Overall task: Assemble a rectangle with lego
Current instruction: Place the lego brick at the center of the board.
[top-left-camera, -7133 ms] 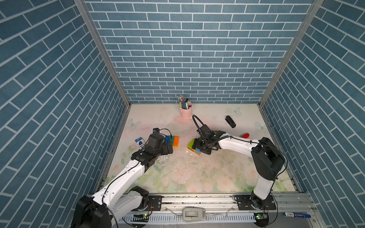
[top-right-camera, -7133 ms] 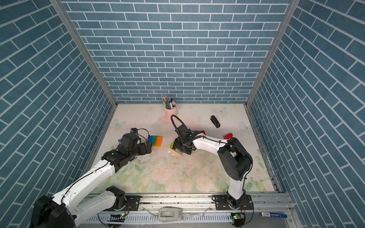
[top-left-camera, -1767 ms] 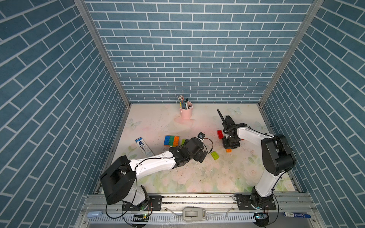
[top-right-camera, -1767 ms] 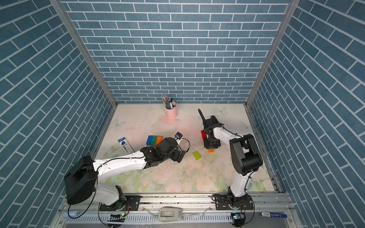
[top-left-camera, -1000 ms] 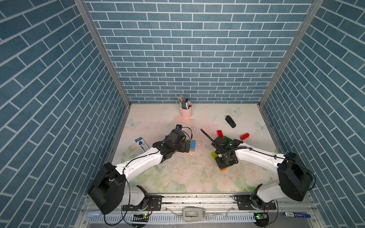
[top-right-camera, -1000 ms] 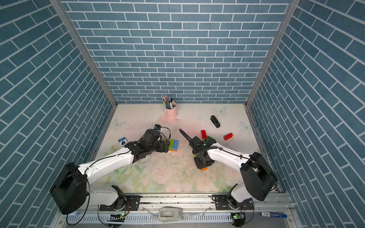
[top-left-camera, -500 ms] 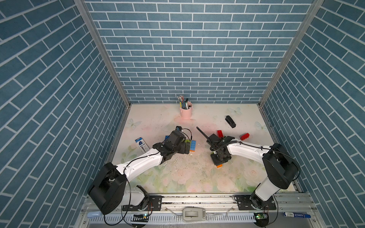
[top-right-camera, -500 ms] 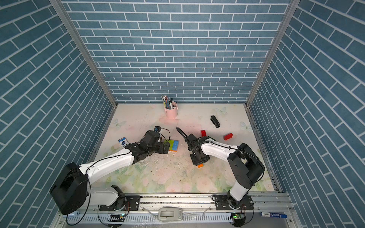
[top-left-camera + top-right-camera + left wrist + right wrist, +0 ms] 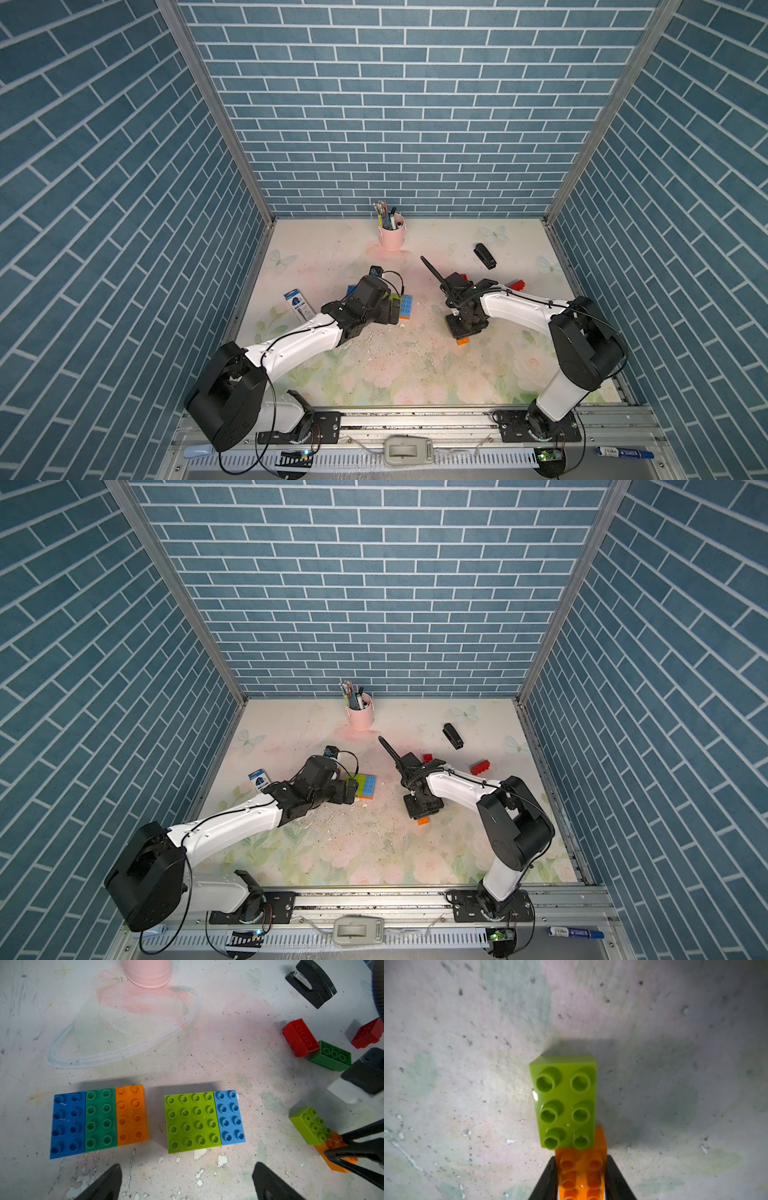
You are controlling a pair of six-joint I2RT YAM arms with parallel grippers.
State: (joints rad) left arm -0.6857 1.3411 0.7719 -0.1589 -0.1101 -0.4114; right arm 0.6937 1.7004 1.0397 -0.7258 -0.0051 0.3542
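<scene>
Two flat rows of lego lie side by side on the mat: blue, green and orange bricks (image 9: 99, 1122), then two lime bricks and a light blue one (image 9: 204, 1121), with a narrow gap between the rows. My left gripper (image 9: 188, 1178) stands open just short of them, holding nothing; in both top views it is beside the rows (image 9: 392, 309) (image 9: 351, 789). My right gripper (image 9: 581, 1178) is shut on an orange brick (image 9: 581, 1167) low over the mat, and a lime brick (image 9: 564, 1101) sits on that brick's far end. The orange brick (image 9: 462, 341) pokes out under the gripper.
Two red bricks (image 9: 300, 1038) (image 9: 368, 1033) and a dark green brick (image 9: 332, 1055) lie loose behind my right arm. A black stapler (image 9: 484, 255) and a pink pen cup (image 9: 392, 230) stand toward the back. A blue box (image 9: 299, 304) lies at the left.
Over the last second my right arm's elbow has swung, while its gripper stays shut on the orange brick at about the same spot. The left arm has hardly moved.
</scene>
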